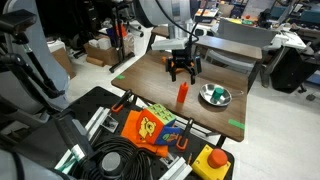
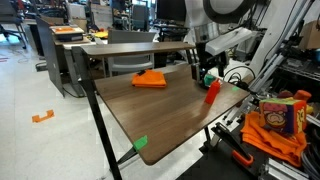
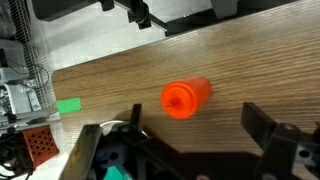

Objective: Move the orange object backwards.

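The orange object is a small upright red-orange bottle standing on the wooden table, next to the metal bowl. It shows in both exterior views. In the wrist view I look down on its cap. My gripper hangs open and empty just above and behind the bottle, also seen in an exterior view. In the wrist view the two black fingers spread wide below the bottle, not touching it.
A folded orange cloth lies farther back on the table. The bowl holds something green. Green tape marks sit near the table edges. A colourful toy cube and cables lie on a cart beside the table.
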`<state>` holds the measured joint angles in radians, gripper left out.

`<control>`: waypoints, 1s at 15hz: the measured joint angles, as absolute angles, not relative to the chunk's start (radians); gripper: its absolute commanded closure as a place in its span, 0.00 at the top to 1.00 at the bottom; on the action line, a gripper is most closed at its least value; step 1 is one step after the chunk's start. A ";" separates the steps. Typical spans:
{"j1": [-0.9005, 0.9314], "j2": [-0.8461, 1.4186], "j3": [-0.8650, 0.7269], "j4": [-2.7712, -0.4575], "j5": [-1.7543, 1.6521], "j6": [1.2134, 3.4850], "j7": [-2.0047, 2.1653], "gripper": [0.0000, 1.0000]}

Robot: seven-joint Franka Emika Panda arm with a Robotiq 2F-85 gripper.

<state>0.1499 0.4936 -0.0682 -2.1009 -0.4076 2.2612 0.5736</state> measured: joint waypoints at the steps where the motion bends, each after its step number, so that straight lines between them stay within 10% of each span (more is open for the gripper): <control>1: 0.154 0.498 -0.074 -2.101 -0.408 2.261 0.574 1.00; 11: 0.185 0.539 -0.113 -2.106 -0.456 2.258 0.579 1.00; 12: 0.188 0.544 -0.116 -2.106 -0.460 2.258 0.580 0.75; 15: 0.195 0.560 -0.124 -2.106 -0.471 2.258 0.583 0.58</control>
